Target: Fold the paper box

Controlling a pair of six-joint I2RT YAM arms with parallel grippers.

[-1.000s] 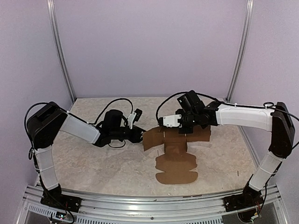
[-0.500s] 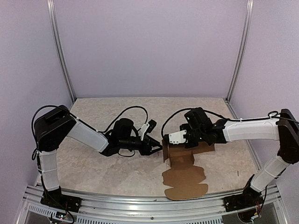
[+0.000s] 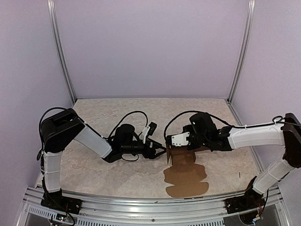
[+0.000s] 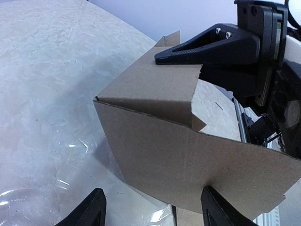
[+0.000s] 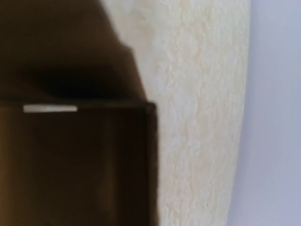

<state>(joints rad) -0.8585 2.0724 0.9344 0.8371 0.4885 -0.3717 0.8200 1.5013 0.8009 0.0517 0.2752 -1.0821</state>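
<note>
On the table (image 3: pixel 94 169), left claw (image 4: pixel 151 193) apart, right claw (image 4: pixel 188 63) clamped on paper box (image 4: pixel 188 155) (fingertips hidden).

Blurred dark-brown paper box (image 5: pixel 80 165) fills the left, very close, with a straight vertical edge and a crease across it. Pale speckled table (image 5: pixel 197 117) lies right of it. Lilac wall (image 5: pixel 277 94) at far right.

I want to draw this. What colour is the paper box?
The paper box is plain brown cardboard; the left wrist view shows it best.
</note>
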